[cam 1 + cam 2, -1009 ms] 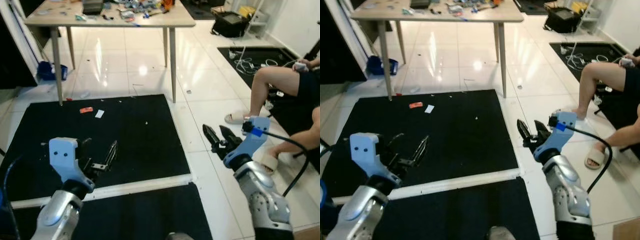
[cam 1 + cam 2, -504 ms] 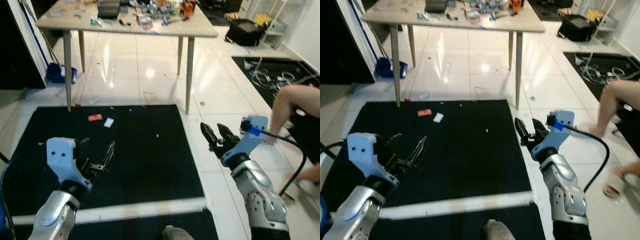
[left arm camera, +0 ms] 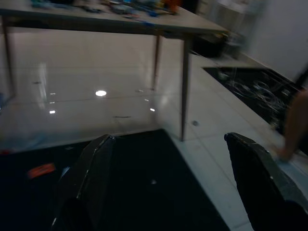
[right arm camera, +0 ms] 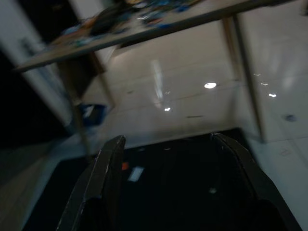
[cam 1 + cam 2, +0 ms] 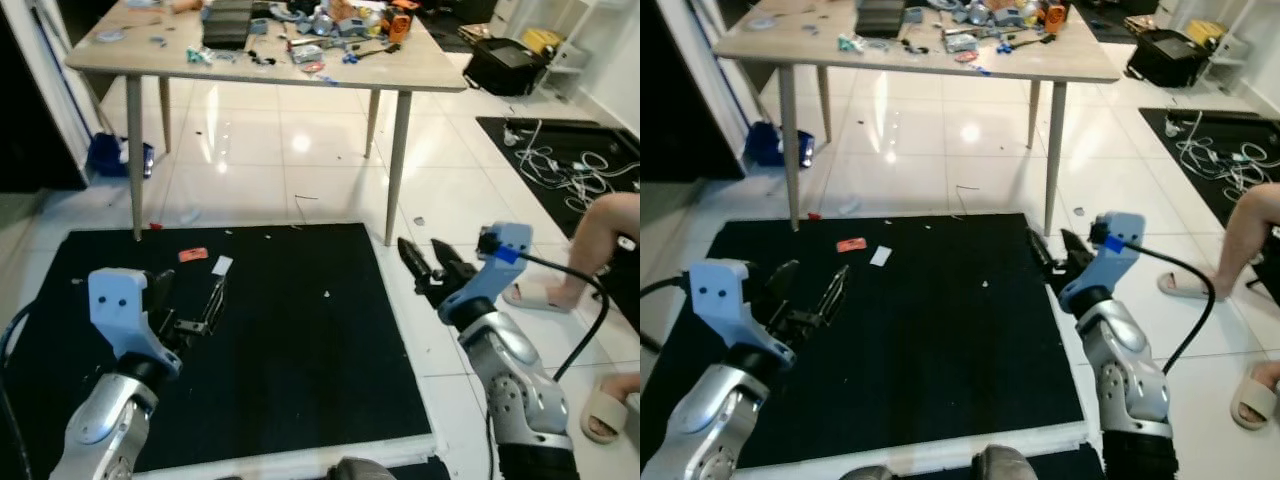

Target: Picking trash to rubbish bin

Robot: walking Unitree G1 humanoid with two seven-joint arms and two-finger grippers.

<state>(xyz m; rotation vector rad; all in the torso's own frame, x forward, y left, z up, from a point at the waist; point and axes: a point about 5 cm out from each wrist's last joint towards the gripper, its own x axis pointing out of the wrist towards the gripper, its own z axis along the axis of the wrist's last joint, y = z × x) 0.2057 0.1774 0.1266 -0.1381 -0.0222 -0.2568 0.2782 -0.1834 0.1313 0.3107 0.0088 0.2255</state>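
Observation:
A small orange-red wrapper [image 5: 193,254] and a white scrap of paper [image 5: 222,265] lie on the far left part of the black floor mat [image 5: 300,380]. A tiny white crumb [image 5: 327,294] sits near the mat's middle. My left gripper [image 5: 190,303] hovers open over the mat's left side, short of the scraps, nothing between its fingers. My right gripper [image 5: 426,264] is held open above the mat's right edge, also empty. The wrapper [image 4: 125,166] and the paper [image 4: 136,173] lie ahead in the right wrist view, and the wrapper [image 3: 41,170] also appears in the left wrist view.
A wooden table [image 5: 400,75] with cluttered top stands beyond the mat, its legs [image 5: 397,165] at the far edge. A blue object [image 5: 105,155] lies by the left wall. A person's leg [image 5: 612,228] and slippers [image 5: 605,410] are on the right, with cables [image 5: 565,160] and a black bag [image 5: 510,65] behind.
The camera has moved forward and shifted; the mat and table now sit lower and nearer in view, and the white strip has slid to the bottom. Both grippers stay open and empty.

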